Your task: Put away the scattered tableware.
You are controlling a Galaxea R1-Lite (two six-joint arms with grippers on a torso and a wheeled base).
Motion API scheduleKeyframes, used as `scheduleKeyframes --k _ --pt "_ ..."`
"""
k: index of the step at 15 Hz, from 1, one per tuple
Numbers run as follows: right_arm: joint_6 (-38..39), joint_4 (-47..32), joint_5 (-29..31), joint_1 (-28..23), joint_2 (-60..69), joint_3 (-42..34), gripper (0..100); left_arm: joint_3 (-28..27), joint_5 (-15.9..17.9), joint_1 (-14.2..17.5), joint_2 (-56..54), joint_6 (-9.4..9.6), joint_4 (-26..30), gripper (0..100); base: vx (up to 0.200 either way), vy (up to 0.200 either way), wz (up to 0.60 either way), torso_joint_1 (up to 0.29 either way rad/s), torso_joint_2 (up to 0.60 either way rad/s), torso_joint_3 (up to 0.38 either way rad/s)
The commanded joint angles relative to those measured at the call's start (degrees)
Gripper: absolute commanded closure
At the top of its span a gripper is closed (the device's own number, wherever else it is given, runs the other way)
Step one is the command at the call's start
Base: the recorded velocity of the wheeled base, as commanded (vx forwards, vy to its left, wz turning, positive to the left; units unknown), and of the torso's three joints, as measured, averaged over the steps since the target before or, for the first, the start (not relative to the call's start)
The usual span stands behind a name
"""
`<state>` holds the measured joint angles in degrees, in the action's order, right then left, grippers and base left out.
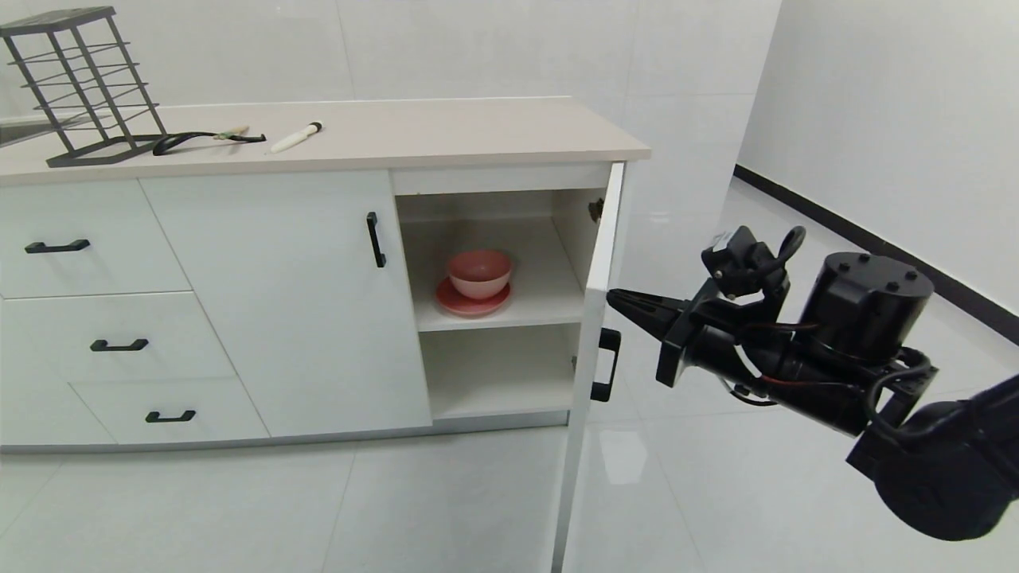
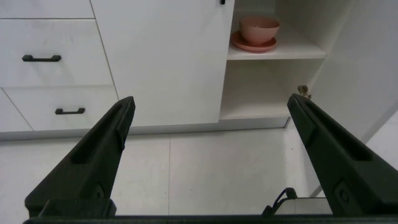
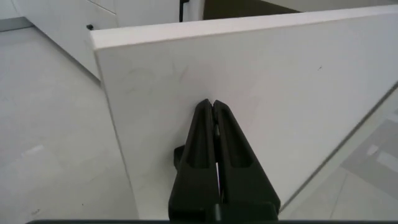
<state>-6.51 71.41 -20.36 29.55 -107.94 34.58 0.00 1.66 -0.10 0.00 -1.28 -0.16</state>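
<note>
Gripper on your right [image 1: 611, 295] pressed together, tips at open white cabinet door [image 1: 595, 263]; your left gripper [image 2: 211, 98] spread; pink bowl [image 1: 479, 273] on pink plate [image 1: 470, 307] beside door.

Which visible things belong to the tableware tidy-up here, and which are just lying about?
Job:
pink bowl on pink plate, shelved
open cabinet door
right pincer, shut at that door
white-handled utensil, black utensil on counter

Lying about:
wire rack
left pincer, open

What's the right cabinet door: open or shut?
Open. The door stands swung out, edge-on in the head view, baring the bowl and plate inside. The shut right gripper is at its outer face.
</note>
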Motion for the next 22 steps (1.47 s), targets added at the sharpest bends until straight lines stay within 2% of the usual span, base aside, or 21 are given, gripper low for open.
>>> scheduleKeyframes --k 1,5,6,13,15,17,20,21,22 --pt "0.0 1.9 0.1 1.7 -5.6 4.2 100 0.0 0.0 0.0 0.0 -0.04 0.0 0 0.0 0.0 0.0 0.0 0.0 0.0" --pt "0.1 2.2 1.8 1.8 -9.8 8.8 100 0.0 0.0 0.0 0.0 -0.04 0.0 0 0.0 0.0 0.0 0.0 0.0 0.0" --pt "0.2 4.4 1.8 2.1 -14.2 13.3 100 0.0 0.0 0.0 0.0 -0.04 0.0 0 0.0 0.0 0.0 0.0 0.0 0.0" --pt "0.4 8.7 1.9 2.2 -27.9 29.0 100 0.0 0.0 0.0 0.0 -0.04 0.0 0 0.0 0.0 0.0 0.0 0.0 0.0" --pt "0.4 9.8 2.0 2.2 -27.5 29.0 100 0.0 0.0 0.0 0.0 -0.04 0.0 0 0.0 0.0 0.0 0.0 0.0 0.0" --pt "0.4 11.6 1.7 2.0 -20.2 20.2 100 0.0 0.0 0.0 0.0 -0.04 0.0 0 0.0 0.0 0.0 0.0 0.0 0.0" --pt "0.2 13.2 1.5 0.4 0.6 -7.0 100 0.0 0.0 0.0 0.0 -0.04 0.0 0 0.0 0.0 0.0 0.0 0.0 0.0" --pt "-0.1 13.0 1.4 -0.7 5.6 -12.8 100 0.0 0.0 0.0 0.0 -0.04 0.0 0 0.0 0.0 0.0 0.0 0.0 0.0" --pt "-0.3 13.0 1.2 -3.4 17.3 -25.9 100 0.0 0.0 0.0 0.0 -0.04 0.0 0 0.0 0.0 0.0 0.0 0.0 0.0"
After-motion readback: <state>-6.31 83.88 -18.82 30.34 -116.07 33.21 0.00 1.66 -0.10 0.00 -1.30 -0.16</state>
